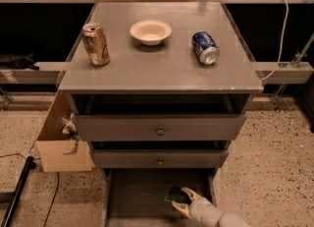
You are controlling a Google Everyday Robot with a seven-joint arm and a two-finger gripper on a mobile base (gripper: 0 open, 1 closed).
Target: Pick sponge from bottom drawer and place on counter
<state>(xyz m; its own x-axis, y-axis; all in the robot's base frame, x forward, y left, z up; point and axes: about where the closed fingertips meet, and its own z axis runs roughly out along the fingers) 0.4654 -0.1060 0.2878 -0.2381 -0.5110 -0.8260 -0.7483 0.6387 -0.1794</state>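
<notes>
The sponge (175, 194) shows its dark green face, tilted, at the right side of the open bottom drawer (132, 196). My gripper (183, 202) reaches in from the lower right, with its pale fingers (189, 192) closed around the sponge's right end. The sponge looks raised a little off the drawer floor. The counter (162, 71) is the grey cabinet top above, well away from the gripper.
On the counter stand a gold can (95, 44) at the left, a white bowl (151, 31) at the back middle, and a blue can (205, 47) lying on its side at the right. Two knobbed drawer fronts (160, 130) overhang the bottom drawer. A cardboard box (61, 145) sits left of the cabinet.
</notes>
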